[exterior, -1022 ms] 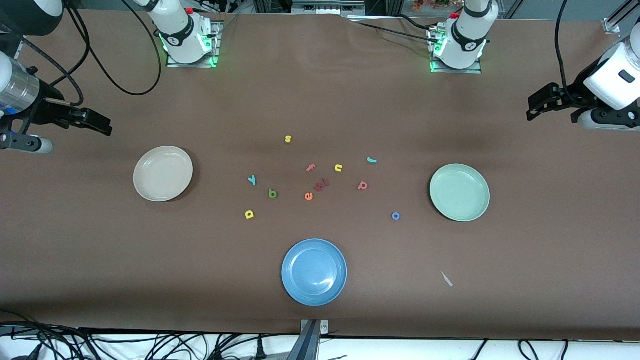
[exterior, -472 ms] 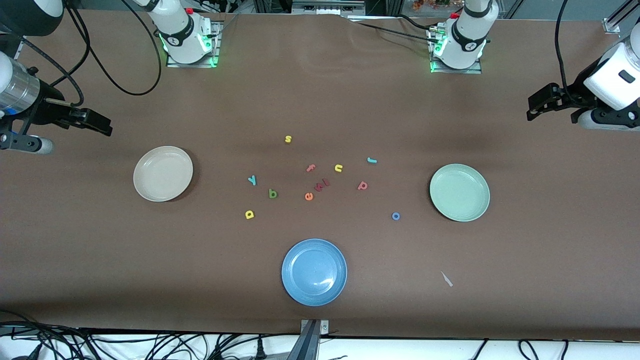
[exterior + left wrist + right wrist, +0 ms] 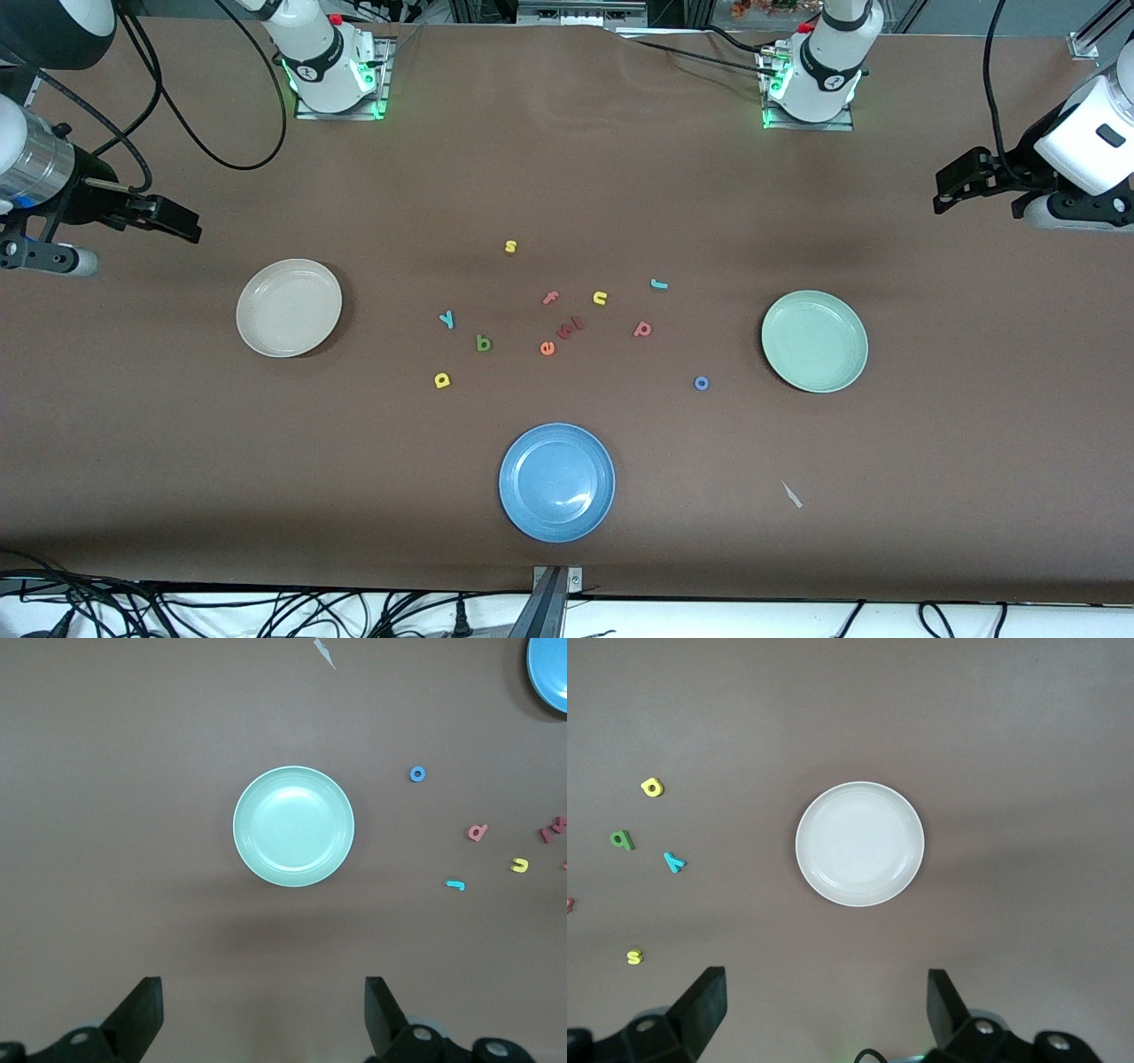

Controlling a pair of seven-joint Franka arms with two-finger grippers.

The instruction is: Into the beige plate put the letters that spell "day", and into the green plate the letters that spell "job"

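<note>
Waiting with spread fingers, the left claw [image 3: 261,1019] and right claw [image 3: 824,1014] hover above the bare pale green plate [image 3: 814,341] and cream-beige plate [image 3: 289,307]; no foam letter is grasped yet, so a first pick comes next.

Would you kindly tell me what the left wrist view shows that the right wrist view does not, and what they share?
Only the left wrist view: the green plate, the blue ring o, the pinkish-red letter, the teal j, the yellow n, a blue plate's edge and a pale scrap.

Only the right wrist view: the beige plate, the yellow d, the green letter, the cyan y and the yellow s.

Both: brown table, an empty plate centred, and that arm's own open gripper.
</note>
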